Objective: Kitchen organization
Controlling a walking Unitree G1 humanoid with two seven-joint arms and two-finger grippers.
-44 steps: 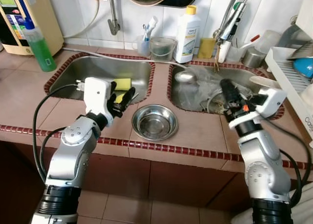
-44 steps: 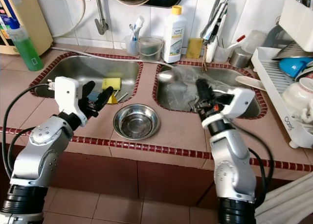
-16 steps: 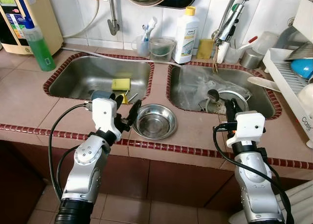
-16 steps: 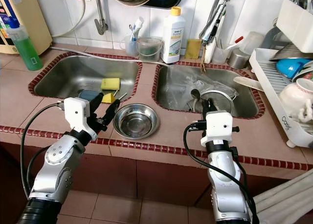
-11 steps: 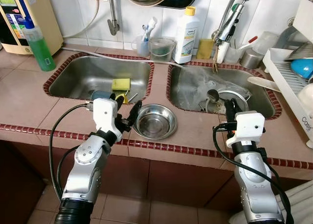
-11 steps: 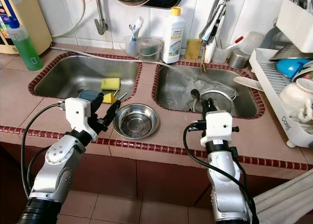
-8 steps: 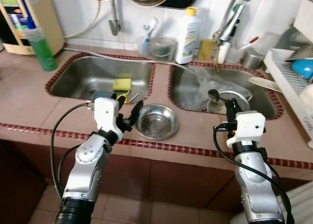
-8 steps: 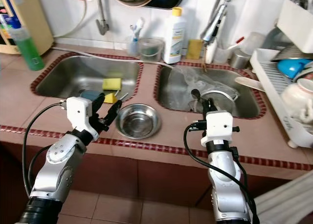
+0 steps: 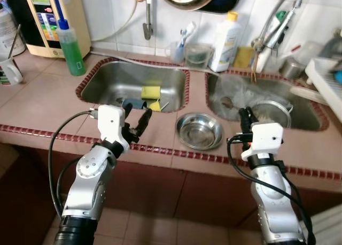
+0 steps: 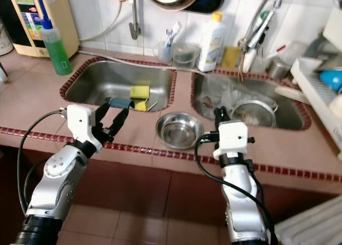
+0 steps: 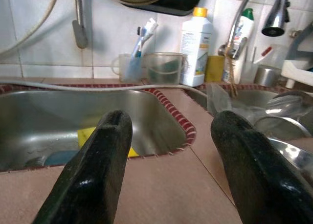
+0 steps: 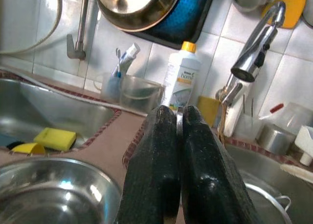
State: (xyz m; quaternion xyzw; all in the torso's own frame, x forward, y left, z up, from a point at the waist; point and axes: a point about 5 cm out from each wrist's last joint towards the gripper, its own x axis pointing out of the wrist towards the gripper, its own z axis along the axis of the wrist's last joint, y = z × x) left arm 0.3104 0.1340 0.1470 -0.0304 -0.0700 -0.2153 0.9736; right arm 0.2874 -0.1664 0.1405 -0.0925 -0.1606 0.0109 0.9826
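Observation:
A round steel bowl (image 9: 200, 131) sits on the tiled counter (image 9: 48, 103) in front of the strip between the two sinks. My left gripper (image 9: 138, 123) hovers open over the counter edge to the bowl's left, in front of the left sink (image 9: 107, 82), with nothing between its fingers (image 11: 93, 175). Two yellow sponges (image 9: 150, 90) and a blue object (image 9: 128, 103) lie in that sink. My right gripper (image 9: 245, 116) is shut on a spoon at the front rim of the right sink (image 9: 304, 114), just right of the bowl. A metal strainer pot (image 9: 270, 112) rests in that sink.
A green soap bottle (image 9: 69, 41) and a water dispenser (image 9: 51, 15) stand at the back left, with a mug (image 9: 9, 71) beside them. A white detergent bottle (image 9: 224, 35), cups and the faucet (image 9: 278, 25) line the back wall. A dish rack (image 9: 326, 74) is at the right.
The camera has shifted left along the counter, so the scene sits further right. Both grippers now stand further left relative to the bowl and sinks. Their finger states are unchanged.

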